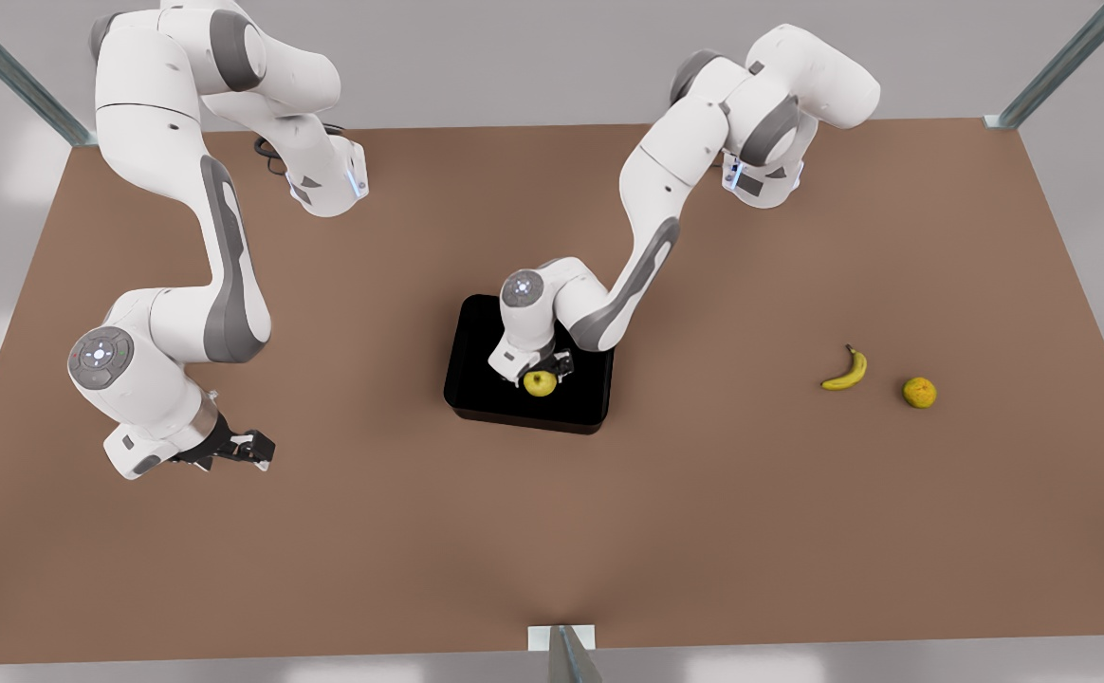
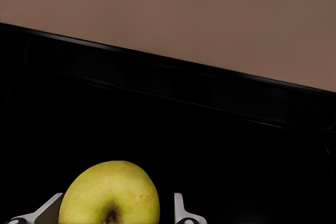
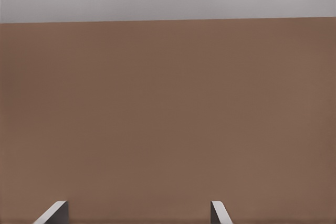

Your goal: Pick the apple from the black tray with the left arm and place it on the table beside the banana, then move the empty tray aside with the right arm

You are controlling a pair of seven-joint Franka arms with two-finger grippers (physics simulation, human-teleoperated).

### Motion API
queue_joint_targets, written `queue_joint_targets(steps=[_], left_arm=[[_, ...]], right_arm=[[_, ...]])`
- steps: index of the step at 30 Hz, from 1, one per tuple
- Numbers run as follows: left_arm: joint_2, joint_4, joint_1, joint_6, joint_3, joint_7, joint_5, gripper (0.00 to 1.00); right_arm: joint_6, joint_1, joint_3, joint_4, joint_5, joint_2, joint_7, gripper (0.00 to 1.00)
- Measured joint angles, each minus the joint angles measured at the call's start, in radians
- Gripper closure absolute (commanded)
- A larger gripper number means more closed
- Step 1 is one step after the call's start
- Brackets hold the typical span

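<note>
From my console, the nearest thing in the front view is the right gripper, high over bare table at the front view's left, its arm folded back on itself and waiting. Its wrist camera gives me what the front view cannot: two pale fingertips set wide apart with nothing between them, just brown tabletop running to a grey wall.

Farther in, the black tray sits mid-table. The left gripper is down inside it, the arm reaching from the far side with its elbow high and wrist bent straight down. The apple lies on the tray floor under that hand. The front view hides the fingers behind the wrist; the left wrist view shows the apple, stem dimple up, between the two fingertips, with a gap only on the right side, so the jaws are spread and not gripping. The tray's wall runs behind.

Well off toward the front view's right lie the banana and, just beyond it, an orange-yellow fruit.
</note>
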Motion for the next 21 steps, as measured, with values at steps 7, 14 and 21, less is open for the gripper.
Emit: queue_joint_targets(steps=[7,14,21], left_arm=[[0.002,-0.001,-0.002,0.008,0.000,-0.022,0.004,0.26],[-0.217,-0.044,0.027,-0.147,-0.009,-0.028,-0.032,0.25],[-0.431,-0.178,0.311,-0.320,-0.002,0.076,-0.069,0.24]], right_arm=[[0.000,0.000,0.000,0.000,-0.001,0.000,0.000,0.00],[0.000,0.000,0.000,0.000,-0.001,0.000,0.000,0.00],[-0.208,0.149,0.036,0.001,0.001,-0.222,0.046,0.00]])
